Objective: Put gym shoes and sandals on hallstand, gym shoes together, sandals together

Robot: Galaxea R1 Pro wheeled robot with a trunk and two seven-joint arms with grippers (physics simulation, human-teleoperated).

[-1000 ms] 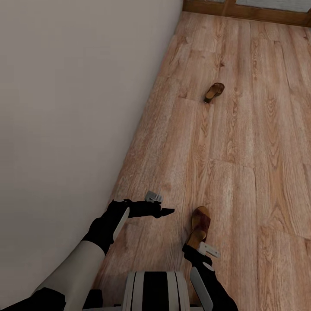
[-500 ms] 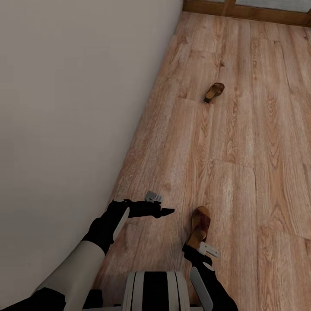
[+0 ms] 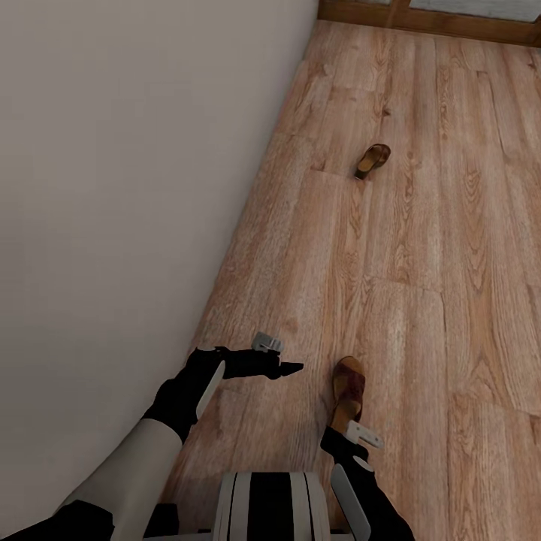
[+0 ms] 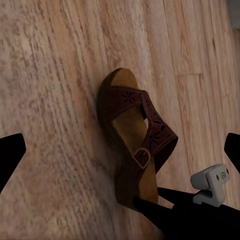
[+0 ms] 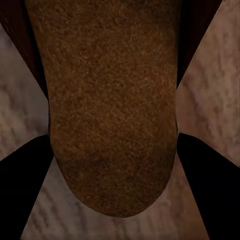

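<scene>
Low in the frame's centre-right, my right claw (image 3: pixel 342 428) sits spread apart around the heel of the near sandal (image 3: pixel 348 391) on the corridor floor (image 3: pixel 421 263). My left claw (image 3: pixel 289 368) hangs spread wide beside it. Upper centre lies the second sandal (image 3: pixel 373 160). No readable writing.

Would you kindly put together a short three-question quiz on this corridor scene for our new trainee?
1. True or false: both sandals lie on the floor.
2. Which gripper is at the near sandal's heel: A) left gripper B) right gripper?
3. Fill in: the far sandal lies farther along the corridor, closer to the brown wooden ____ across the corridor's far end.

Key: 1 true; 2 B, its fingers flank the heel end of the footbed; 3 threshold.
</scene>
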